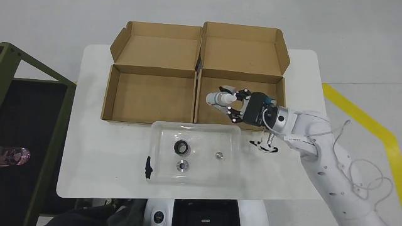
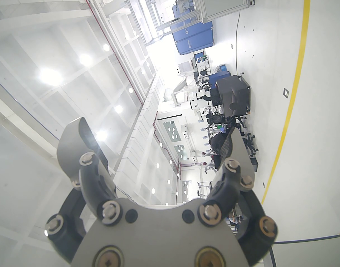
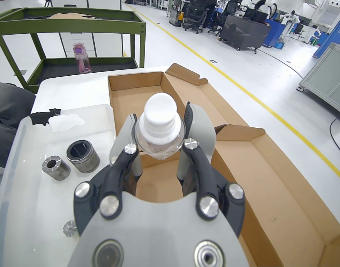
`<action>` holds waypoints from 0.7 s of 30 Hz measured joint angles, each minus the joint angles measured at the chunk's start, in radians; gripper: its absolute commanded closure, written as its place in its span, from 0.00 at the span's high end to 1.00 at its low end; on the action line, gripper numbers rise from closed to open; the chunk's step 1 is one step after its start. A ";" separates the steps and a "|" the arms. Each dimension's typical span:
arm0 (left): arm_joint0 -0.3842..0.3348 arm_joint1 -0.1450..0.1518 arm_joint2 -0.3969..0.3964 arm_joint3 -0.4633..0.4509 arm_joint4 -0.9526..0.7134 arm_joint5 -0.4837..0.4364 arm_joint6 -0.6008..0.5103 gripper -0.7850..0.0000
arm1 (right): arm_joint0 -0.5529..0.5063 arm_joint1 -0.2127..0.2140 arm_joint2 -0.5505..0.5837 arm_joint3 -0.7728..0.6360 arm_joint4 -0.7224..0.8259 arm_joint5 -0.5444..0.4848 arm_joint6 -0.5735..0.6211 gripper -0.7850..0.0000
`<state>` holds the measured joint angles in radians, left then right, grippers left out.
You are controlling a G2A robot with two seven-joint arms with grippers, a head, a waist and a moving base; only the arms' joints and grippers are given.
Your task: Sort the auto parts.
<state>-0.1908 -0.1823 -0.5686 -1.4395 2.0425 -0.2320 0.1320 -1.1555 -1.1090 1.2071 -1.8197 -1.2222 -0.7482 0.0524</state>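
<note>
White on top and clear below, the stepped plastic part sits clamped in the right gripper. The jaws are mostly closed, and the pads press the clear base from both sides. The part's white end points toward the wrist. The gripper hangs over the tray of the right cardboard box, at roughly three o'clock from the table's middle in the top view.

The step in hand looks like delivering this part into that box. The next move probably calls for bringing it down close to the cardboard floor before the fingers spread, so it does not tumble.

At about seven o'clock from the gripper lies the clear plastic bin. It holds a linear bearing, a steel bushing just beside it, and a small metal piece apart from both. The left cardboard box touches the right one at its nine o'clock. The left gripper is spread wide, holds nothing, and is aimed slightly above level.
</note>
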 measured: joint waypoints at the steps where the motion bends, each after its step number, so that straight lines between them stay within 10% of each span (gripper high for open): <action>1: 0.000 0.000 0.000 0.000 0.000 0.000 0.000 1.00 | 0.009 -0.001 -0.005 0.012 0.002 0.003 0.003 0.00; 21: 0.000 0.000 0.000 0.000 0.000 0.000 0.000 1.00 | 0.311 -0.069 -0.228 0.427 0.105 0.057 0.157 0.00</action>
<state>-0.1908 -0.1822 -0.5686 -1.4395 2.0425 -0.2320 0.1320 -0.8444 -1.1776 0.9796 -1.3931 -1.1172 -0.6913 0.2095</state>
